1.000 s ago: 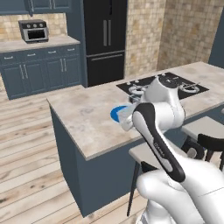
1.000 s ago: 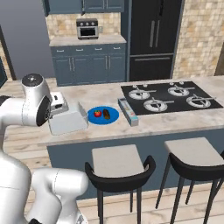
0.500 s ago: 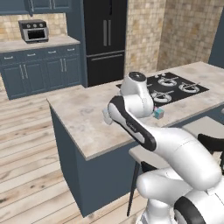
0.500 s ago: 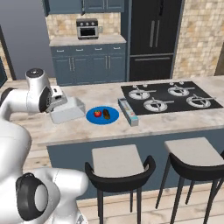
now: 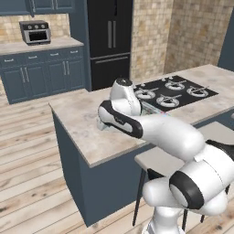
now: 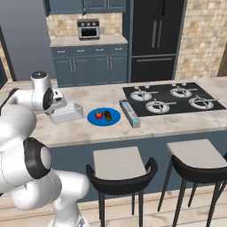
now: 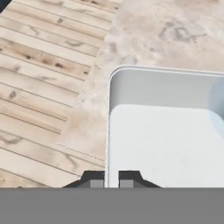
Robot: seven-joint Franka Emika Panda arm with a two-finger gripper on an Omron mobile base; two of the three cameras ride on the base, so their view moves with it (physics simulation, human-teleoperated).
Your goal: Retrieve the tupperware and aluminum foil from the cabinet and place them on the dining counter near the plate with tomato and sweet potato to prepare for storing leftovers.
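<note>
The tupperware (image 6: 70, 114), a shallow grey-white container, is on the dining counter (image 6: 146, 128) near its left end, just left of the blue plate (image 6: 103, 120). That plate carries a tomato (image 6: 98, 115) and a sweet potato (image 6: 108, 116). My gripper (image 6: 59, 107) is at the container's left rim. In the hand view, my gripper (image 7: 111, 179) is shut on the tupperware (image 7: 166, 144), with the fingertips (image 7: 92, 179) either side of its thin wall. The aluminum foil (image 6: 130, 113) lies on the counter right of the plate. Blue-grey cabinets are in view at the back.
A black gas cooktop (image 6: 173, 95) is set into the counter's right part. Two dark stools (image 6: 119, 166) stand along the front edge. The counter's left end drops to wooden floor (image 7: 39, 70). In the left base view my arm (image 5: 137, 125) reaches across the dining counter (image 5: 77, 119).
The arm has swung and turned its elbow over the counter. The tupperware has shifted a little back from the front edge, staying left of the plate.
</note>
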